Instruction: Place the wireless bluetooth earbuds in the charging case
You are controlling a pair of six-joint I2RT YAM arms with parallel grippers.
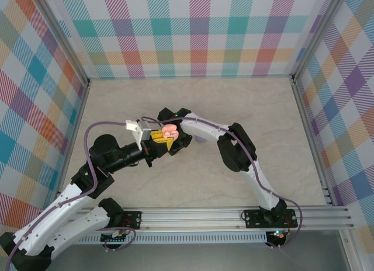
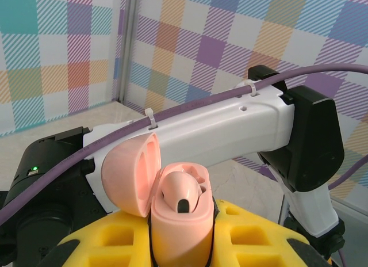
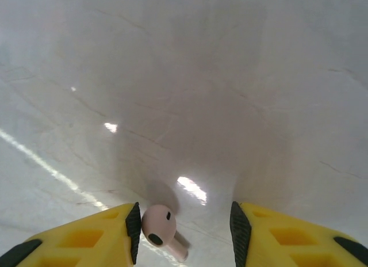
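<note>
Left tool (image 2: 183, 244): yellow fingers (image 2: 259, 238) narrowed onto the pink charging case (image 2: 179, 224), one on either side of its body. It holds the case upright, above the tabletop (image 3: 230, 77). The case lid (image 2: 129, 175) is swung open to the tool's left. One pink earbud, the seated earbud (image 2: 181, 192), sits in a well of the case, dark tip facing the camera. The well next to it looks hollow.

Right tool (image 3: 184, 229): fingers about half open and closing, gripping nothing. The loose earbud (image 3: 158, 224), also pale pink, lies between the black pads (image 3: 133, 229). It is just beside the left-hand pad as the wrist camera sees it, and well apart from the other. Contact with that pad: cannot tell. Its stem points back toward the tool.

View differences:
- The left wrist camera gives the inside of the case, with the right arm's white link (image 2: 230, 123) crossing just behind it.
- The right wrist camera gives the loose earbud and bare tabletop ahead of the fingers.
- The overhead camera puts the left tool (image 1: 159, 140) and the charging case (image 1: 170, 131) at mid-table, tight against the end of the right arm (image 1: 196, 128). The buds are too small to resolve there.
</note>
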